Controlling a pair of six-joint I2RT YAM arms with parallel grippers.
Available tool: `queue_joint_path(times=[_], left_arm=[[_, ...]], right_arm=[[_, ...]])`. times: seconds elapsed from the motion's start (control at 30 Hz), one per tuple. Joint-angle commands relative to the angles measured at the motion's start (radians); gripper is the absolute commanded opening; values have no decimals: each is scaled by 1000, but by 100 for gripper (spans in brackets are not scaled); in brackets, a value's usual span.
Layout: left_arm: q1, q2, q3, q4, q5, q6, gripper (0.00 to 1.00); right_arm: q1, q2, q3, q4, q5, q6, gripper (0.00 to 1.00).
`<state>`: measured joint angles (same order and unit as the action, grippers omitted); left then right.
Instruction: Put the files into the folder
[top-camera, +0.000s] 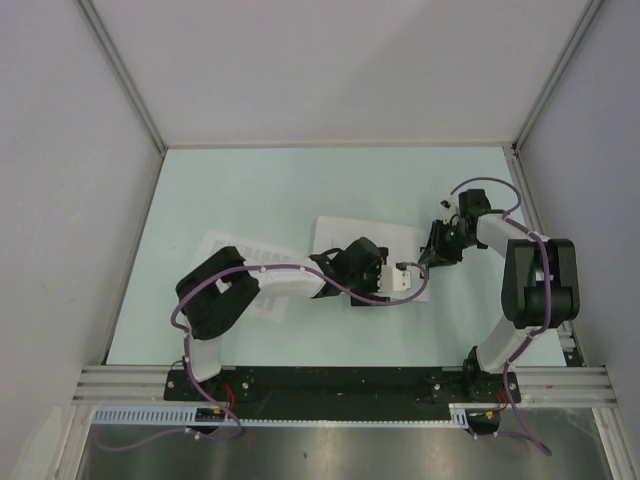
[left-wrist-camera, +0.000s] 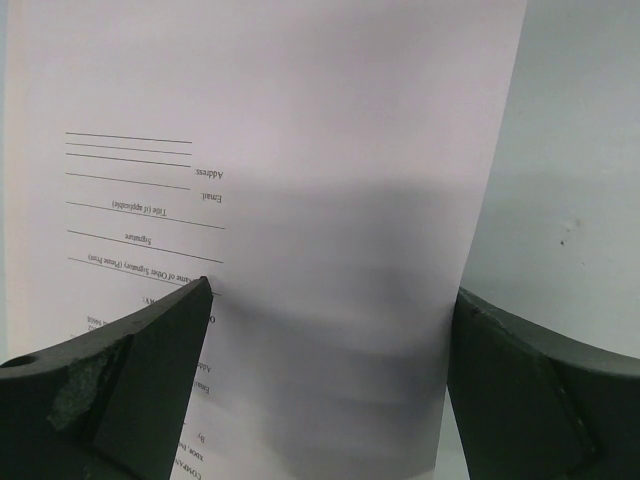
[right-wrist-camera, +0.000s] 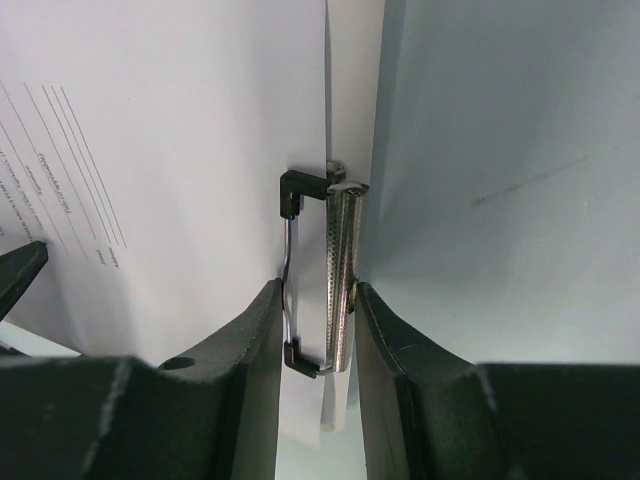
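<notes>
The folder (top-camera: 340, 232) is a flat white board lying mid-table, its edge (right-wrist-camera: 356, 100) showing beside the clip. My right gripper (top-camera: 424, 264) is shut on the folder's metal clip (right-wrist-camera: 338, 250) at the right short edge, squeezing it between both fingers (right-wrist-camera: 400, 360). A sparsely printed file (left-wrist-camera: 280, 150) lies flat on the board, and its edge (right-wrist-camera: 200, 120) reaches the clip. My left gripper (top-camera: 400, 279) hovers just over this sheet, open, with its fingers (left-wrist-camera: 130, 390) wide apart and nothing held. A second printed file (top-camera: 232, 250) lies to the left, partly hidden under the left arm.
Grey enclosure walls (top-camera: 60, 200) surround the pale green table (top-camera: 250, 190) on three sides. The right arm's elbow (top-camera: 540, 280) stands tall near the right wall. A metal rail (top-camera: 330, 378) runs along the near edge.
</notes>
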<state>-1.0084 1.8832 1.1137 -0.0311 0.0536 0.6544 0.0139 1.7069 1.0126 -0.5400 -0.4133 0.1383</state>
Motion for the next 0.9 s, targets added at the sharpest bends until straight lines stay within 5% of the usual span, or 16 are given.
queue_joint_path(times=[0.0, 0.87], left_arm=[[13, 70, -9, -118, 8, 14, 96], [45, 60, -45, -72, -50, 111, 96]], right_arm=[[-6, -20, 26, 25, -113, 3, 0], [-60, 3, 24, 29, -214, -19, 0]])
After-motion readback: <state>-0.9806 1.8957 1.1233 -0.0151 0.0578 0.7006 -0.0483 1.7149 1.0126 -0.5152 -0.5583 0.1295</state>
